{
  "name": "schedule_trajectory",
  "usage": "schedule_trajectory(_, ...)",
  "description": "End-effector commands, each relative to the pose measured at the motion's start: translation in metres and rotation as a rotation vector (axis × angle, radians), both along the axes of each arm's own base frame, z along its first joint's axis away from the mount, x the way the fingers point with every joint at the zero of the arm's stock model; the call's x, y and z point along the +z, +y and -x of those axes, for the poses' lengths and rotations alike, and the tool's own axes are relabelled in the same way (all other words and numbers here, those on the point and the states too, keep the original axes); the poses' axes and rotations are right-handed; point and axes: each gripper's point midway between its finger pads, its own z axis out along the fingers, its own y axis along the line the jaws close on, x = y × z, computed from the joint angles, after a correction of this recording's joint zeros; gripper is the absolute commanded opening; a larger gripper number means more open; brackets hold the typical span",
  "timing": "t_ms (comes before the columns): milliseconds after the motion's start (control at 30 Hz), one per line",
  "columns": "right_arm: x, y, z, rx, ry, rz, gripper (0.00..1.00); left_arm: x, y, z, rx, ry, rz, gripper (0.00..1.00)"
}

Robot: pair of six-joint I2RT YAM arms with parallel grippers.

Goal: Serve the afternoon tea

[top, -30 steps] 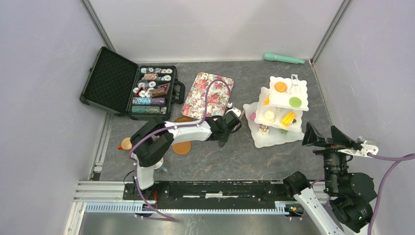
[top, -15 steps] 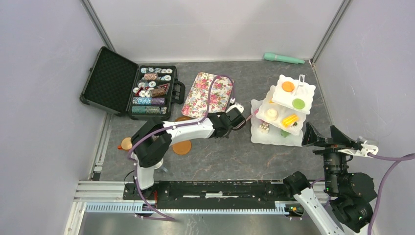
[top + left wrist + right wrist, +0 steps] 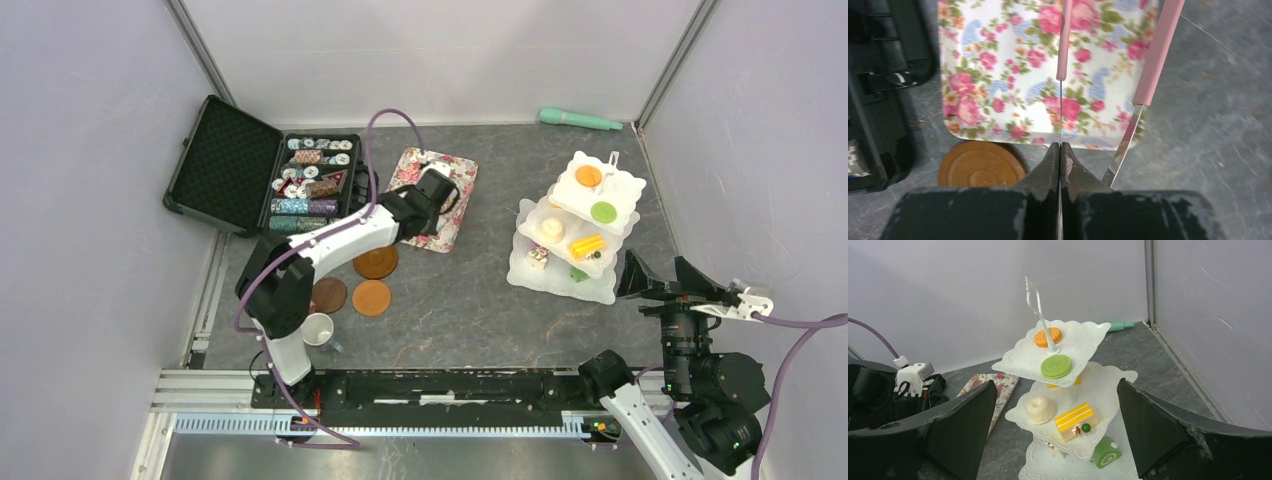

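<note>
The white three-tier stand (image 3: 560,278) (image 3: 1088,330) sits right of centre and holds pastries: an orange cookie (image 3: 1047,337), a green cookie (image 3: 1056,366), a white bun (image 3: 1040,409) and a yellow cake slice (image 3: 1075,419). Three brown saucers (image 3: 376,262) (image 3: 371,297) (image 3: 328,295) and a small mug (image 3: 317,328) lie near left. My left gripper (image 3: 436,197) (image 3: 1060,146) hovers over the floral tray, shut on the thin blade of a pink-handled utensil (image 3: 1064,40). A second pink-handled utensil (image 3: 1158,50) runs beside it. My right gripper (image 3: 665,280) (image 3: 1056,390) stands open, near the stand.
The flat floral tray (image 3: 455,170) (image 3: 998,60) lies centre back. An open black case of poker chips (image 3: 225,165) sits at the back left. A teal stick (image 3: 580,120) rests by the far wall. Grey walls close in on three sides.
My left arm swung from beside the stand back and left over the floral tray, its jaws closing on the way. The stand shifted right and turned. A mug and a third saucer came into view.
</note>
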Motion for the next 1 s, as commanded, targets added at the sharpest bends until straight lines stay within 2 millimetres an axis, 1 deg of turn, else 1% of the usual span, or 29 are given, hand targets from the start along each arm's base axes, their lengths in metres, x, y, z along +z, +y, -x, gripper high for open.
schedule_trajectory(0,0.014,-0.011,0.023,0.010,-0.102,-0.065,0.98,0.008,0.006,-0.029,0.081,-0.013,0.106,0.02)
schedule_trajectory(133,0.013,-0.011,0.023,0.009,-0.098,-0.063,0.98,-0.015,0.020,-0.042,0.137,0.050,0.113,0.02)
schedule_trajectory(233,0.013,-0.012,0.024,0.006,-0.099,-0.064,0.98,-0.026,0.027,-0.044,0.167,0.075,0.112,0.03)
schedule_trajectory(300,0.012,-0.012,0.024,0.005,-0.096,-0.064,0.98,-0.031,0.029,-0.043,0.172,0.081,0.112,0.06)
schedule_trajectory(400,0.011,-0.013,0.023,0.003,-0.094,-0.061,0.98,-0.036,0.034,-0.038,0.183,0.094,0.104,0.15)
schedule_trajectory(533,0.011,-0.013,0.023,0.001,-0.095,-0.058,0.98,-0.034,0.042,-0.032,0.196,0.093,0.086,0.31)
schedule_trajectory(567,0.012,-0.013,0.024,0.001,-0.097,-0.057,0.98,-0.031,0.044,-0.030,0.199,0.087,0.089,0.35)
schedule_trajectory(700,0.014,-0.014,0.026,0.000,-0.107,-0.057,0.98,-0.018,0.057,-0.020,0.218,0.044,0.103,0.46)
schedule_trajectory(800,0.013,-0.015,0.027,-0.001,-0.109,-0.061,0.98,-0.010,0.077,-0.012,0.270,-0.012,0.090,0.51)
schedule_trajectory(900,0.013,-0.015,0.027,0.001,-0.109,-0.063,0.98,-0.012,0.097,-0.004,0.324,-0.052,0.063,0.53)
schedule_trajectory(967,0.013,-0.014,0.026,0.005,-0.109,-0.062,0.98,-0.015,0.107,-0.001,0.352,-0.055,0.049,0.56)
